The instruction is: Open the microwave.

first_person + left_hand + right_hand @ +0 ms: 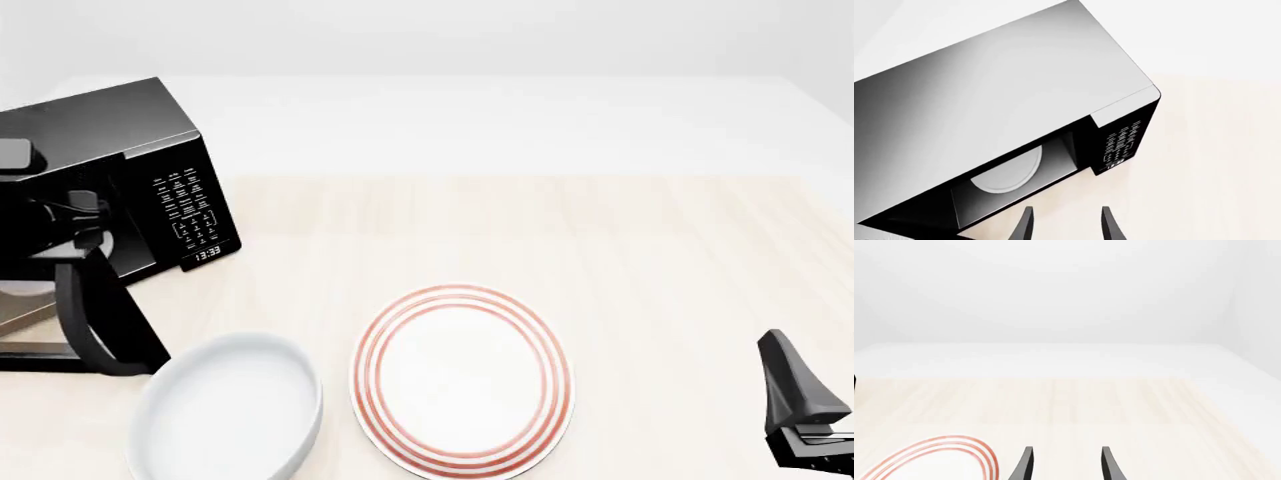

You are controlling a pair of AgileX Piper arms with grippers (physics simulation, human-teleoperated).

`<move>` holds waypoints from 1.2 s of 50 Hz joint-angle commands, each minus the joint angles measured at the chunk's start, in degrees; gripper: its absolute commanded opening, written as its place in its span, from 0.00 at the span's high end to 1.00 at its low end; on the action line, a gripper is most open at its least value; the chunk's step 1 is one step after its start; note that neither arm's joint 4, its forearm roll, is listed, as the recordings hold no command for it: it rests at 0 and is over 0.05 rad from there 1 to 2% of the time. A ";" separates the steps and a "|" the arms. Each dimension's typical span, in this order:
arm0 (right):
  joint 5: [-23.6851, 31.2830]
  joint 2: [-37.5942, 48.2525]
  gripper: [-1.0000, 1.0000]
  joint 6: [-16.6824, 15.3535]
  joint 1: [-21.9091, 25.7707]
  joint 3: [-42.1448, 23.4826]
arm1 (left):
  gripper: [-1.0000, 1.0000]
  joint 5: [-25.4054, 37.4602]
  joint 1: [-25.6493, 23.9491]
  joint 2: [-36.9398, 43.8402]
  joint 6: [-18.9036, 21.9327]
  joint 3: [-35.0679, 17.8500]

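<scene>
At left wrist — microwave [1021, 100] cavity open, turntable [1007, 172] visible; front hides it | both tools released

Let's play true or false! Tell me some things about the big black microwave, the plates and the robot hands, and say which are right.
1. The big black boxy microwave is open, its white round turntable showing. True.
2. The left gripper holds a cup. False: it is open, holding nothing.
3. The white plate with red rings lies beside a plain white bowl. True.
4. The right gripper squeezes the ringed plate. False: it is open, apart from it.
</scene>
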 commanded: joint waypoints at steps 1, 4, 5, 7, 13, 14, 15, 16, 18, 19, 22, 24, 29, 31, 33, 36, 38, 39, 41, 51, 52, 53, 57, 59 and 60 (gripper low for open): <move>0.00 0.00 0.00 0.00 0.00 0.00 | 0.00 -1.27 0.35 0.61 -0.16 1.44; 0.00 0.00 0.00 -0.01 -0.01 0.00 | 0.00 -1.39 0.50 0.36 -0.21 1.92; 0.00 -0.01 0.00 0.00 0.00 0.00 | 0.00 -1.29 0.54 0.13 -0.21 2.08; 0.00 0.01 0.00 0.01 0.00 0.00 | 0.00 -1.13 0.69 -0.28 -0.22 2.33; 0.00 0.00 0.00 0.00 0.00 0.00 | 0.00 -1.00 0.98 -1.44 -0.24 3.54; 0.00 0.00 0.00 -0.01 0.01 0.00 | 0.00 -0.98 0.99 -1.53 -0.20 3.64; 0.00 -0.01 0.00 0.01 0.01 0.00 | 0.00 -0.72 1.04 -1.84 -0.33 3.69; 0.00 0.01 0.00 0.00 0.01 0.00 | 0.00 -0.52 1.06 -2.02 -0.31 3.63; 0.00 0.00 0.00 0.00 0.00 0.00 | 0.00 -0.30 1.06 -2.36 -0.27 3.74; 0.00 0.00 0.00 0.00 0.00 0.00 | 0.00 -0.29 1.05 -2.47 -0.27 3.87; 0.00 0.00 0.00 -0.01 0.00 0.00 | 0.00 0.03 1.06 -3.21 -0.29 4.34; 0.00 0.00 0.00 0.00 0.00 0.00 | 0.00 0.19 1.09 -3.52 -0.35 4.48; 0.00 -0.01 0.00 0.00 0.02 0.00 | 0.00 0.51 1.05 -4.34 -0.32 5.11; 0.00 0.00 0.00 0.00 0.00 0.00 | 0.00 0.73 1.03 -5.30 -0.41 5.71; 0.00 0.00 0.00 0.00 0.00 0.00 | 0.00 0.63 1.08 -5.58 -0.39 6.15; 0.00 0.00 0.00 0.01 -0.01 0.00 | 0.00 0.88 1.10 -6.26 -0.45 6.49; 0.00 0.00 0.00 0.00 0.00 0.00 | 0.00 0.99 1.07 -6.73 -0.41 6.80; 0.00 0.01 0.00 0.00 0.01 0.00 | 0.00 0.82 1.08 -6.75 -0.46 7.00; 0.00 0.00 0.00 0.00 0.00 0.00 | 0.00 0.52 1.01 -6.90 -0.56 7.50; 0.00 0.00 0.00 0.00 0.00 0.00 | 0.00 1.09 0.91 -9.11 -0.93 8.73; 0.00 0.00 0.00 -0.01 -0.01 0.00 | 0.00 1.25 0.90 -9.58 -0.99 8.88; 0.00 0.01 0.00 0.00 -0.01 0.00 | 0.00 1.18 0.87 -9.73 -1.04 9.11; 0.00 0.01 0.00 0.01 0.00 0.00 | 0.00 1.09 0.95 -10.63 -1.14 10.17; 0.00 0.01 0.00 0.01 -0.01 0.00 | 0.00 0.86 0.96 -10.87 -1.23 10.54; 0.00 0.02 0.00 0.02 -0.01 0.00 | 0.00 0.78 1.00 -10.99 -1.23 10.71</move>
